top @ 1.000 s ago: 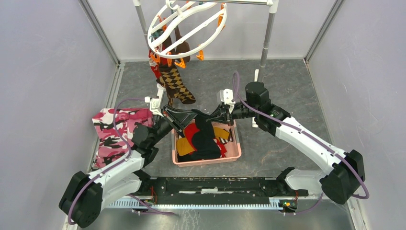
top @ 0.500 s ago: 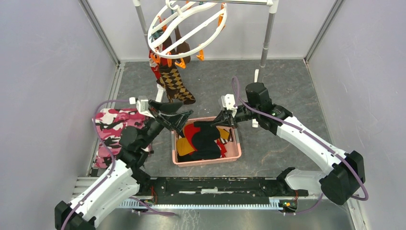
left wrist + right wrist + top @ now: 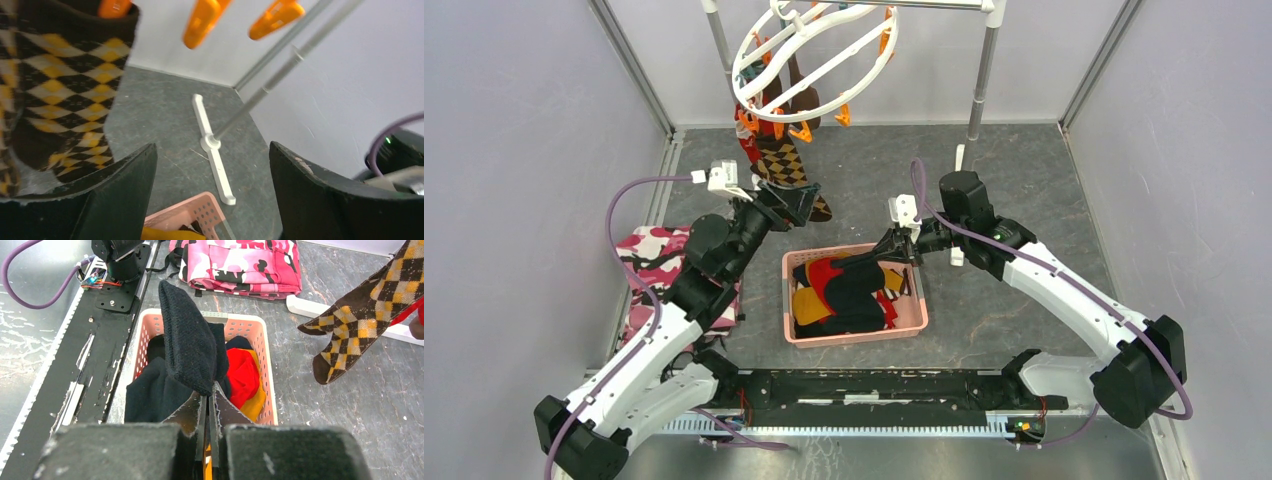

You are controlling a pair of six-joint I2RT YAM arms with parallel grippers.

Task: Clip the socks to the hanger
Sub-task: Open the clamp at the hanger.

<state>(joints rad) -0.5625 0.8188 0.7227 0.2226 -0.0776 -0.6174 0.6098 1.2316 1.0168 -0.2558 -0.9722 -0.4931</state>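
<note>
From above, my left fingers gape wide beside the argyle sock clipped on the hanger. Left wrist: that sock hangs left, orange clips overhead. Right wrist: my right fingers pinch a black sock above the basket

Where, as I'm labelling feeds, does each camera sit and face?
Top external: above and behind the bases, looking down on the table; shows the left arm and right arm.
Left wrist: on the left arm, facing the far wall past the argyle sock; its open left pincer frames the bottom.
Right wrist: on the right arm, looking down and leftward at the basket; its right pincer pinches a black sock.
Both wrist views share the argyle sock and basket.
</note>
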